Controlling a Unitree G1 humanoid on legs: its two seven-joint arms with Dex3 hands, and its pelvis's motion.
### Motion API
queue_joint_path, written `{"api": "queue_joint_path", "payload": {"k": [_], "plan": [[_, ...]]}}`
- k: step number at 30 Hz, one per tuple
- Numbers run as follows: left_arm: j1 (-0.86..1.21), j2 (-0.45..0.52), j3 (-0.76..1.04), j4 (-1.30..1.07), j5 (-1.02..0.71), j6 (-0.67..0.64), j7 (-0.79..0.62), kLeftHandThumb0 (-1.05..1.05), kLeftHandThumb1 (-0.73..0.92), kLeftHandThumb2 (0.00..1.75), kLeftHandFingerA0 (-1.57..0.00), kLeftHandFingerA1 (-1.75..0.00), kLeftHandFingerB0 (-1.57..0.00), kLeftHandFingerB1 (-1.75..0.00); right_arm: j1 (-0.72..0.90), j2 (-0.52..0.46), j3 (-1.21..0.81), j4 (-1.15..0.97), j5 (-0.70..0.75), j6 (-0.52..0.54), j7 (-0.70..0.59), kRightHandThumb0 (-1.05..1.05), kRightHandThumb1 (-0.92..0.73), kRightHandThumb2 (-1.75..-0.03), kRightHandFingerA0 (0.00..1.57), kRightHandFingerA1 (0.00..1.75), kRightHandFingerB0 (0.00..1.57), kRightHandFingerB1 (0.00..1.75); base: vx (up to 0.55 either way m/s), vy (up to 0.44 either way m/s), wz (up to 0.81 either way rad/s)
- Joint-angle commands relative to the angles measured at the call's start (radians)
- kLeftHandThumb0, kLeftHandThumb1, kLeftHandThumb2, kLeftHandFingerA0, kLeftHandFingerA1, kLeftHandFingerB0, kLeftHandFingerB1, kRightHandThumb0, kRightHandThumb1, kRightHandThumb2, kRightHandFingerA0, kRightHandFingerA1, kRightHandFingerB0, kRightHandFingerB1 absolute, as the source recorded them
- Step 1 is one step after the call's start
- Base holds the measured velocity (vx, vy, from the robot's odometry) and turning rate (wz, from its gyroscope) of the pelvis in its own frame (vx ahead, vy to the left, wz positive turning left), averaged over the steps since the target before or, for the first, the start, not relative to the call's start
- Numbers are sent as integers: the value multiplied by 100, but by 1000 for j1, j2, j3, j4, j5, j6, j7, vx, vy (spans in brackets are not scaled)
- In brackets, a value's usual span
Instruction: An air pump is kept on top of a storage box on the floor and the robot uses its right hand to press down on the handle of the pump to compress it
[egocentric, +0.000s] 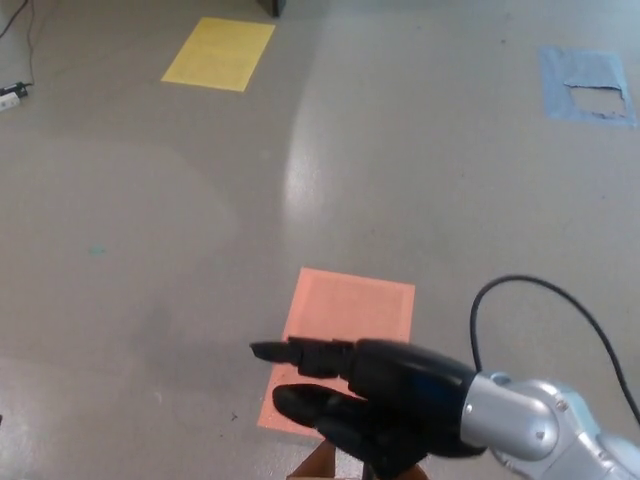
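Pressing from above: right hand sits on the pump handle at six o'clock.
Fingers extended toward nine o'clock, along the handle's long axis; storage box directly beneath.
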Motion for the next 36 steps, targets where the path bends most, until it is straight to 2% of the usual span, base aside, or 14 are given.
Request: {"api": "queue_joint_path", "payload": {"k": [1,4,10,18,19,23,24,25,28,29,30,33,34,36], "plan": [[10,26,5,8,2,-20,-8,-32,64,114,0,-48,0,-47,-1,101,28,393,-71,-38,-91,-91,-82,-115,3,19,3,13,0,0,0],[11,25,5,7,1,-20,-10,-32,63,114,0,-48,0,-48,-34,148,40,565,-99,-61,-140,-91,-82,-114,7,25,6,14,0,0,0],[8,24,11,7,-6,-16,-10,-32,63,114,0,-48,0,-47,-77,235,30,807,-103,-82,-214,-93,-81,-115,7,22,6,13,0,0,0],[11,15,6,1,0,-23,4,-32,63,114,0,-48,0,-47,-136,324,38,1078,-136,-95,-339,-88,-77,-112,9,36,9,24,0,0,0],[16,8,-1,-2,7,-25,11,-31,63,114,-1,-48,-1,-48,-138,338,43,1114,-144,-87,-368,-79,-72,-112,5,42,3,30,0,0,0],[23,7,4,-7,0,-31,3,-31,64,114,-1,-48,-1,-48,-131,371,28,1179,-140,-92,-417,-83,-73,-111,18,47,0,34,0,0,0],[19,8,5,-6,0,-29,7,-57,90,67,-21,-33,-13,-28,-133,376,23,1193,-138,-100,-426,-84,-74,-111,18,47,0,34,0,0,0],[14,10,4,-5,2,-27,10,-31,64,114,0,-48,0,-47,-132,378,20,1206,-137,-109,-436,-86,-76,-112,19,46,0,35,0,0,0],[11,11,1,-6,3,-25,-3,-31,65,115,0,-48,0,-47,-128,378,11,1233,-136,-126,-456,-86,-76,-112,16,45,0,35,0,0,0],[16,12,-5,-7,11,-29,1,-58,90,67,-23,-34,-15,-28,-122,381,9,1238,-136,-127,-463,-37,-47,-108,0,47,0,47,0,0,0],[24,13,-12,-8,18,-35,4,-58,89,66,-23,-34,-15,-28,-113,385,6,1246,-135,-129,-474,-36,-48,-108,0,47,0,47,0,0,0],[30,12,-16,-8,19,-36,1,-58,89,66,-23,-34,-15,-28,-107,391,0,1269,-136,-150,-490,-36,-48,-108,0,46,0,47,0,0,0],[36,11,-16,-9,18,-36,-4,-59,89,66,-23,-34,-15,-28,-102,392,4,1277,-143,-160,-501,-85,-75,-101,16,41,12,39,0,0,0],[44,9,-17,-10,15,-37,-12,-59,89,66,-23,-34,-15,-28,-95,393,8,1290,-153,-174,-518,-85,-75,-101,16,41,12,39,0,0,0]]}}
